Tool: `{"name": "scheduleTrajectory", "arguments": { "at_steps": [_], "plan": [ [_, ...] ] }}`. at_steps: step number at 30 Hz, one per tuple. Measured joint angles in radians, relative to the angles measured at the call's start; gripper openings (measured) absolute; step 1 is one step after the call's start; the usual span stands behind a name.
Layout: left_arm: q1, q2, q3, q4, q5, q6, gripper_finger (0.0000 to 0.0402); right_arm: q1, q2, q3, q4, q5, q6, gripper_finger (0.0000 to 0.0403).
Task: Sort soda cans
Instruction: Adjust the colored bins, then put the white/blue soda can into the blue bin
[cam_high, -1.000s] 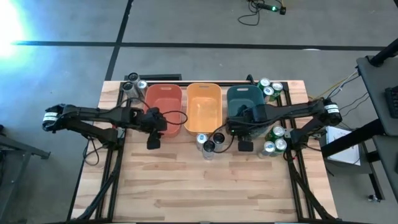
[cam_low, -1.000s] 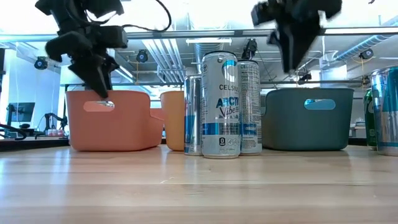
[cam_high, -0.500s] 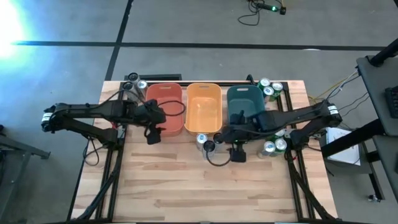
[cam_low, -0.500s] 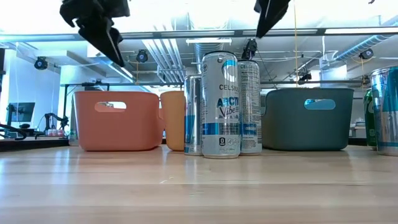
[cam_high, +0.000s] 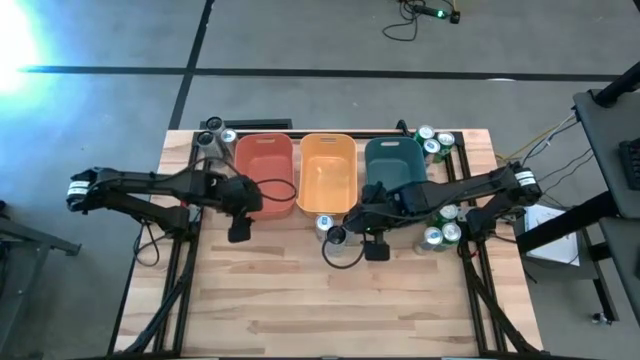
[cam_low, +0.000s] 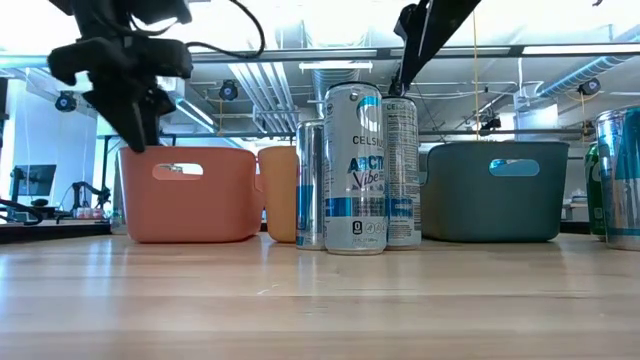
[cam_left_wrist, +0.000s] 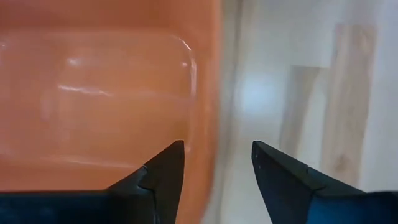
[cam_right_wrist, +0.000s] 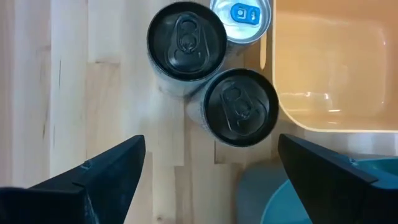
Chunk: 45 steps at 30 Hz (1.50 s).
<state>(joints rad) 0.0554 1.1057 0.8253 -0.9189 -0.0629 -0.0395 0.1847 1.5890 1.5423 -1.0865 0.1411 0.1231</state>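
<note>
The left gripper (cam_left_wrist: 214, 165), fingers spread and empty, hangs over the smooth red plastic bin (cam_high: 264, 172)'s near corner. Beside it sit rounded orange (cam_high: 327, 170) and teal (cam_high: 393, 163) bins on the pale wood-plank table (cam_high: 330, 300). Three slim metal cans (cam_right_wrist: 211, 74) cluster touching before the orange bin, under the wide-open, empty right gripper (cam_right_wrist: 211, 171). More cans (cam_high: 441, 225) stand at the table's right edge.

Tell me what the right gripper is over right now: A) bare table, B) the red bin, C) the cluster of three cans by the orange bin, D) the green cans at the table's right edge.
C: the right wrist view looks between open fingers at the three cans beside the orange bin.
</note>
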Motion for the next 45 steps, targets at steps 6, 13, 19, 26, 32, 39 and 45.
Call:
{"name": "scheduleTrajectory", "arguments": {
  "at_steps": [6, 13, 19, 26, 32, 39, 45],
  "plan": [
    [0.001, -0.002, -0.002, -0.059, 0.010, 0.023, 0.0154, -0.004, -0.001, 0.000, -0.001, 0.000, -0.004, 0.0364],
    [0.001, -0.006, -0.002, -0.156, 0.010, 0.034, 0.0154, -0.004, 0.001, -0.001, -0.001, -0.001, -0.004, 0.0364],
    [0.001, -0.027, -0.002, -0.137, 0.013, 0.025, 0.0154, -0.004, 0.001, -0.001, 0.003, -0.001, -0.022, 0.0364],
    [0.001, -0.038, 0.033, -0.113, 0.021, 0.015, 0.0154, -0.022, 0.002, -0.017, 0.062, -0.001, -0.064, 0.0364],
    [0.001, -0.051, 0.137, -0.119, 0.020, 0.029, 0.0163, -0.075, 0.034, -0.057, 0.093, -0.018, -0.067, 0.0364],
    [0.001, -0.058, 0.277, -0.128, -0.006, -0.006, 0.0185, -0.086, 0.085, -0.066, 0.124, -0.073, -0.082, 0.0364],
    [0.001, -0.058, 0.372, -0.144, -0.007, -0.026, 0.0186, -0.087, 0.088, -0.070, 0.132, -0.069, -0.081, 0.0357]
  ]
}}
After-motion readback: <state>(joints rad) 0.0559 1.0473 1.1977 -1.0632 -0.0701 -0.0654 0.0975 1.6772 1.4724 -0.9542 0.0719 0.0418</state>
